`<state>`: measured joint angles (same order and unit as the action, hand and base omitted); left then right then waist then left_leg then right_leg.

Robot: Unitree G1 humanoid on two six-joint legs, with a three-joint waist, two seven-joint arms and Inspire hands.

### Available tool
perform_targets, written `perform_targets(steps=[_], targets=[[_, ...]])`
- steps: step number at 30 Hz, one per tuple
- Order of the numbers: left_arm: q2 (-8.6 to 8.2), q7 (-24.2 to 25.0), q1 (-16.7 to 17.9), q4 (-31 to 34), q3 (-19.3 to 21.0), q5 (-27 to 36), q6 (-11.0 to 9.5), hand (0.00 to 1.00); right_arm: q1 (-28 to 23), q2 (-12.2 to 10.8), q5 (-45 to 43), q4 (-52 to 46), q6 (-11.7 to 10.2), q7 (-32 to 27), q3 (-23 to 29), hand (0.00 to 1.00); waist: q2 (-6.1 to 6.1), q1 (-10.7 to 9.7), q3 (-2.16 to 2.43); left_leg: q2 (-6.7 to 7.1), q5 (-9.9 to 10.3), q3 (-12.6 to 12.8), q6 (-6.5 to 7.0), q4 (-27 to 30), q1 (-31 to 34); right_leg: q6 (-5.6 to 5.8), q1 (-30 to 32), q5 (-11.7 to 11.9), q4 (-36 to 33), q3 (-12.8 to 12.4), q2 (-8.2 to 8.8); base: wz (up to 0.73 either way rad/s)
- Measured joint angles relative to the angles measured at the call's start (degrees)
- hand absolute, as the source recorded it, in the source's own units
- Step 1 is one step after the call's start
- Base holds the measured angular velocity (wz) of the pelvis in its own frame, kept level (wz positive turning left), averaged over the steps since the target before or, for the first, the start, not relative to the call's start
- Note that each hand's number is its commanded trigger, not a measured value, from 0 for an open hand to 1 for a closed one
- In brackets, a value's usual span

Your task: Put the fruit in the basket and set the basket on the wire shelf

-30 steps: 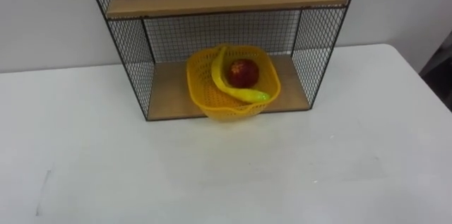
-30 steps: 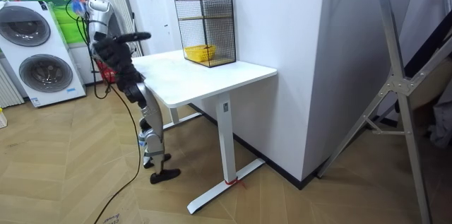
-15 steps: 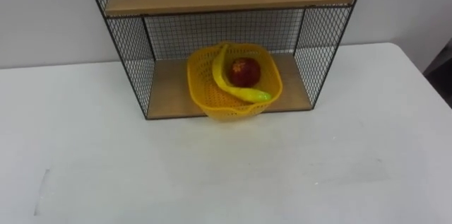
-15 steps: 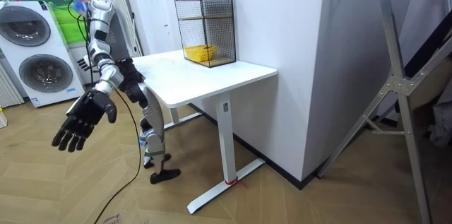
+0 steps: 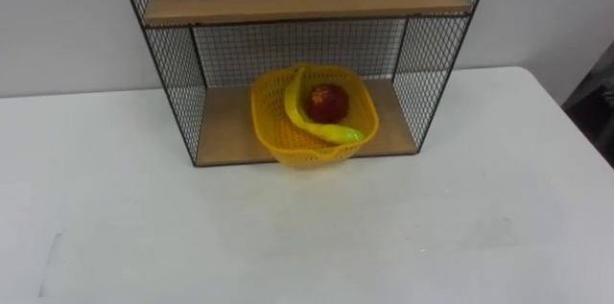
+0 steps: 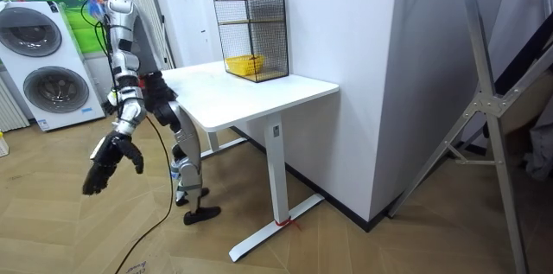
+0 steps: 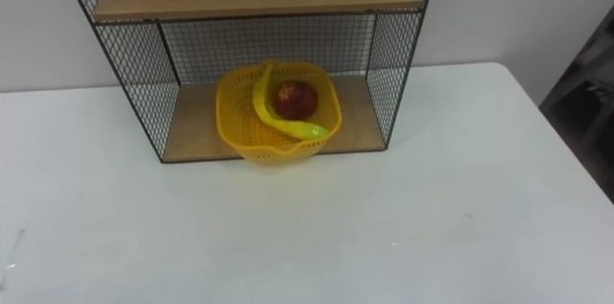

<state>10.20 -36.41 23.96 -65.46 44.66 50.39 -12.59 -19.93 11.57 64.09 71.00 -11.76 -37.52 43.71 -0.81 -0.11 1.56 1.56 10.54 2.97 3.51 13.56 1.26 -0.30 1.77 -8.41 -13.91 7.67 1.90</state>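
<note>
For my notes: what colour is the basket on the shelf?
The basket is yellow, clearest in the left eye view.

The two eye views look down from the robot's head, close over the table, facing the open front of the wire shelf and the basket in it. The room view stands well off at the robot's side and sees it whole. All views share the table, wire shelf and basket.
</note>
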Motion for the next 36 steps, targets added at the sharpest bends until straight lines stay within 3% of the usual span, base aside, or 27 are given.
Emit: perform_targets(steps=[4, 7, 10, 12, 13, 16, 21, 25, 28, 36], targets=[[-1.16, 7.6, -2.0, -3.7, -9.6, -15.1, 4.0, 0.0, 4.0, -1.5, -7.6, 5.5, 4.3, 4.7, -6.6, 0.0, -0.3, -0.5, -0.1, 0.17, 0.0, -0.4, 0.06, -0.2, -1.8, -0.06, -2.2, 0.1, 0.5, 0.4, 0.12, 0.06], [-1.45, 12.6, -3.4, -3.7, -13.4, -25.3, 6.1, 0.0, 7.0, -1.5, -16.7, 7.8, 7.1, 9.6, -12.1, 0.0, -0.45, -0.7, -0.15, 0.18, 0.0, -0.7, 0.06, -0.2, -2.2, 0.01, -3.0, 0.4, 1.3, 0.6, 0.03, 0.04], [-1.67, 15.6, -4.3, -3.4, -18.1, -35.2, 8.3, 0.0, 8.5, -1.4, -28.4, 7.7, 9.9, 13.9, -20.4, 0.0, -0.44, -0.3, -0.29, 0.17, 0.0, -0.3, 0.05, -0.5, -2.7, 0.11, -3.1, 0.9, 1.4, 0.3, 0.0, -0.09], [-1.89, 17.0, -5.0, -3.2, -20.2, -39.5, 9.6, 0.0, 9.0, -1.4, -34.0, 7.8, 11.1, 16.1, -23.5, 0.0, -0.44, 0.3, -0.32, 0.17, 0.0, -0.2, 0.04, -0.7, -3.1, 0.06, -3.4, 0.8, 1.5, 0.3, -0.01, 0.0], [-2.09, 17.4, -5.3, -3.2, -21.6, -41.8, 10.4, 0.0, 9.3, -1.4, -37.6, 7.8, 11.9, 17.6, -25.1, 0.0, -0.44, 0.3, -0.62, 0.16, 0.0, -0.2, 0.0, -1.0, -3.8, -0.08, -3.8, 0.9, 2.0, 0.3, -0.08, 0.0], [-2.49, 18.3, -6.2, -2.6, -25.6, -48.5, 12.6, 0.0, 10.1, -1.4, -46.0, 7.5, 13.3, 20.4, -30.3, 0.0, -0.43, 0.5, -0.62, 0.09, 0.0, -0.1, -0.05, -1.1, -4.0, -0.17, -4.0, 1.0, 2.3, 0.3, -0.15, 0.0], [-2.98, 18.3, -8.4, -2.3, -28.0, -53.5, 14.5, 0.0, 11.3, -1.8, -54.1, 7.6, 15.3, 23.6, -33.2, 0.0, -0.34, 0.3, -0.97, 0.1, -0.6, -0.4, -0.62, -1.1, -4.0, -0.21, -4.1, 1.0, 2.4, 0.4, -0.26, 0.0], [-2.99, 18.5, -10.1, 0.2, -31.4, -55.2, 15.3, 0.0, 12.2, -2.3, -53.7, 7.5, 15.8, 24.3, -34.3, 0.0, -0.11, 0.1, -1.63, 0.16, -0.8, -0.6, -0.53, -1.4, -4.0, -0.22, -4.0, 1.0, 2.5, 0.3, -0.32, 0.0], [-3.01, 19.7, -9.9, 1.4, -31.6, -56.1, 15.7, 0.0, 12.4, -2.4, -55.3, 7.1, 16.8, 26.3, -34.6, 0.0, -0.07, 0.1, -1.83, 0.17, -1.4, -0.6, -0.7, -2.1, -4.0, -0.3, -3.9, 1.4, 3.3, 0.3, -0.41, 0.0], [-2.97, 21.7, -9.8, 1.3, -32.5, -56.3, 16.9, 0.0, 12.7, -2.4, -60.3, 7.1, 17.9, 29.2, -35.7, 0.0, -0.12, -0.1, -1.86, 0.18, -1.4, -0.6, -0.69, -2.2, -4.3, -0.3, -4.2, 1.4, 3.2, 0.3, -0.44, 0.0]])
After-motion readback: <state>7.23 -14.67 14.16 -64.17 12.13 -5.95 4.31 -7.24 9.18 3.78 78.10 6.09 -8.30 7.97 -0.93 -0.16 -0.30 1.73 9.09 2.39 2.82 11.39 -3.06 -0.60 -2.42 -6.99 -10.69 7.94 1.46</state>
